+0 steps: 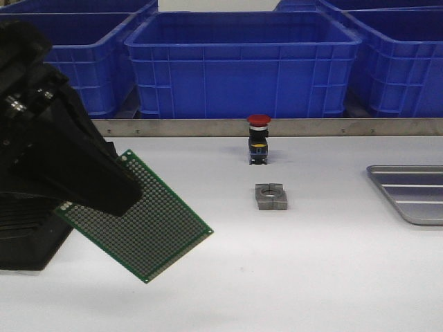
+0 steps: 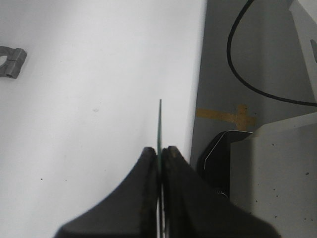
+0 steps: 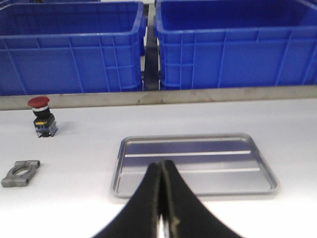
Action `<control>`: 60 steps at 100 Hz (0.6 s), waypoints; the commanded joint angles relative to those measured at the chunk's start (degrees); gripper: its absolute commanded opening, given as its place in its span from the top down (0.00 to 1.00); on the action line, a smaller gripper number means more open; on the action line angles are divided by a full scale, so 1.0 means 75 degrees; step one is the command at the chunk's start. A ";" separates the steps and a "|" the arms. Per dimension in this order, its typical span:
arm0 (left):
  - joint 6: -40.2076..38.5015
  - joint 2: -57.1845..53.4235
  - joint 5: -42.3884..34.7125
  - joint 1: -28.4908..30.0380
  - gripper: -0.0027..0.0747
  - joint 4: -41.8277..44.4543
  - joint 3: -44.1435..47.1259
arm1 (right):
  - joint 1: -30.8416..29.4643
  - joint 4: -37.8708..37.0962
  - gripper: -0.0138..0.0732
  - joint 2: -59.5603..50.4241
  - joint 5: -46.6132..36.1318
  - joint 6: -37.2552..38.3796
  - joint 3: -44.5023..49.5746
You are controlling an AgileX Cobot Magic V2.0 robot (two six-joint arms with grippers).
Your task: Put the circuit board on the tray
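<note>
A green perforated circuit board (image 1: 142, 232) hangs tilted above the white table at the left, one corner pointing down. My left gripper (image 1: 114, 190) is shut on its upper edge. In the left wrist view the circuit board (image 2: 160, 124) shows edge-on as a thin green line sticking out between the closed fingers of the left gripper (image 2: 160, 151). The silver ribbed tray (image 1: 414, 192) lies flat at the right edge of the table, far from the board. In the right wrist view the tray (image 3: 193, 163) lies just beyond my right gripper (image 3: 162, 163), which is shut with nothing in it.
A red-capped push button (image 1: 258, 139) stands mid-table with a grey metal clamp block (image 1: 270, 196) in front of it. Blue plastic bins (image 1: 242, 62) line the back behind a metal rail. A black rack (image 1: 28, 242) sits under the left arm. The table edge (image 2: 198, 99) drops to the floor.
</note>
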 commanded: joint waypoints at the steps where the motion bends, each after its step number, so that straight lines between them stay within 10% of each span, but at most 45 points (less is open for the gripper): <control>1: -0.0090 -0.0144 -0.0015 -0.0055 0.99 -0.0488 -0.0199 | -0.0014 0.0520 0.92 0.0171 0.0459 -0.0009 -0.0764; 47: -0.0090 -0.0144 -0.0015 -0.0055 0.99 -0.0494 -0.0199 | -0.0007 0.0982 0.92 0.4383 0.3567 -0.0182 -0.3684; 60: -0.0090 -0.0144 -0.0015 -0.0055 0.99 -0.0494 -0.0199 | 0.0156 0.1938 0.81 0.5249 0.3439 -0.1600 -0.4155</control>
